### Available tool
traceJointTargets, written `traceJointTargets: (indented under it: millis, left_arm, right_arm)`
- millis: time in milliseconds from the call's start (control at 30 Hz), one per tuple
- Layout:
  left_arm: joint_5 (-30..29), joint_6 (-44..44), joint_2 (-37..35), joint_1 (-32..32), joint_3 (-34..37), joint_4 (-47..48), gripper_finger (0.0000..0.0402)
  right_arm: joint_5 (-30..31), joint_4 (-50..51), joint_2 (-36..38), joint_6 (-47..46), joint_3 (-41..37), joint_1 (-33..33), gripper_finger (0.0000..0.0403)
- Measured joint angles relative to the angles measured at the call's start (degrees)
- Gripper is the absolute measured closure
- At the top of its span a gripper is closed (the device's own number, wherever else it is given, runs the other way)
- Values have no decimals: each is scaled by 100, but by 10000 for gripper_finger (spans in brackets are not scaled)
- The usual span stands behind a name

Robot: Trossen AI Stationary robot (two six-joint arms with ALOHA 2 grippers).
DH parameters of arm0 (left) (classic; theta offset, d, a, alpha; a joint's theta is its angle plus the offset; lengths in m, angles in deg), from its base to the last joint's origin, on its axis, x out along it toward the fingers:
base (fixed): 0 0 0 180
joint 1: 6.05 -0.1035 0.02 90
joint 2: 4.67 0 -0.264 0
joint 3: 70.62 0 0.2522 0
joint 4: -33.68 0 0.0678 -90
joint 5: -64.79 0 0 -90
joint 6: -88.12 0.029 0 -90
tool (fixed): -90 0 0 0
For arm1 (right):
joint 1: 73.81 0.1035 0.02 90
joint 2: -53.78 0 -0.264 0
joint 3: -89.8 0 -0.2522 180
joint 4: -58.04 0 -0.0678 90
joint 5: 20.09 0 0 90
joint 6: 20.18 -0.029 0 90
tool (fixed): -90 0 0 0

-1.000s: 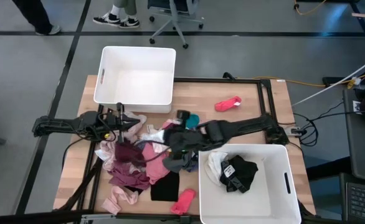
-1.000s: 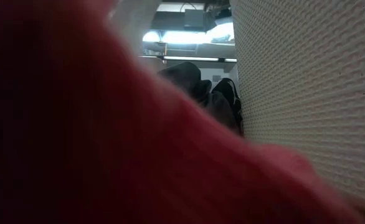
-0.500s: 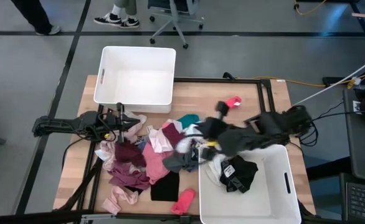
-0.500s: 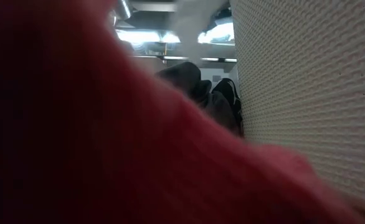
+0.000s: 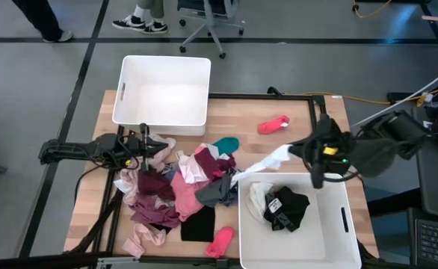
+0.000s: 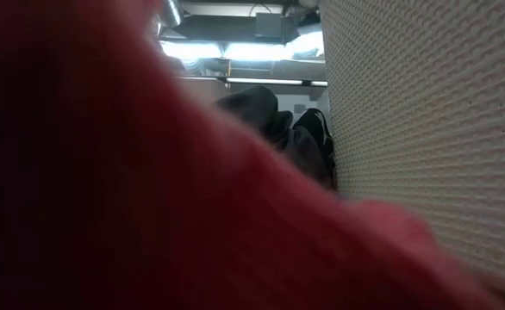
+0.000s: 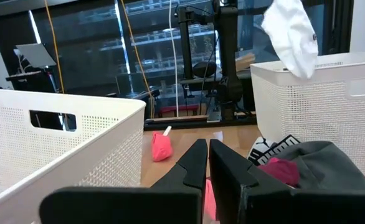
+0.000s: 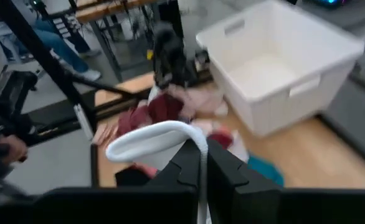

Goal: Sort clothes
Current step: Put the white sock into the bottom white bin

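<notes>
Your right gripper (image 5: 303,152) has its fingers closed on a white garment (image 5: 267,162), and that cloth is what the coming move turns on. It hangs in a long strip running from the fingers leftward and toward the near side, its free end trailing above the far-left corner of the near right bin (image 5: 346,220) (the one that already holds white and black pieces). The fingers themselves sit just past that bin's far rim, so the bin lies to the near side of them; judging by this, you need to carry the cloth nearward and a little right before letting go, or the tail may drape over the rim.

The left gripper (image 5: 146,146) waits with fingers closed on nothing, at the far-left edge of the pile of clothes (image 5: 167,196), beside the far left bin (image 5: 133,82), which holds nothing. The rest of the clothes lie on the worktop (image 5: 309,123), one red sock (image 5: 273,124) well apart from the heap.
</notes>
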Motion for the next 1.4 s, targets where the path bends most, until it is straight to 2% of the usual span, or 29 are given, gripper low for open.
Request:
traceJointTargets:
  millis: [100,267,433,733,800,967,1067,1200,1400]
  left_arm:
    - [-2,1,0,-1,0,-2,391]
    - [-2,48,0,-2,0,-5,391]
    - [-2,70,0,-1,0,-15,391]
    - [0,11,0,0,0,-15,391]
    - [0,2,-1,-1,0,-15,391]
    - [-1,-125,0,-2,0,-15,391]
    - [0,-149,0,-1,0,-13,391]
    - [0,-210,0,-1,0,-12,391]
    - [0,-232,0,-2,0,-11,391]
  right_arm:
    - [41,454,-24,-818,-54,305,391]
    - [-31,422,-28,-1111,-669,633,391]
    - [-111,430,12,-1892,-1567,970,391]
    - [-407,419,107,-4064,-3618,1554,390]
    - [-577,426,109,-4590,-4097,1592,388]
    - [-1463,429,109,-5562,-5239,1482,363]
    - [-2002,428,109,-5786,-5684,1348,330]
    - [-2603,426,107,-5586,-5983,1019,288]
    - [-2673,391,107,-4947,-5770,742,253]
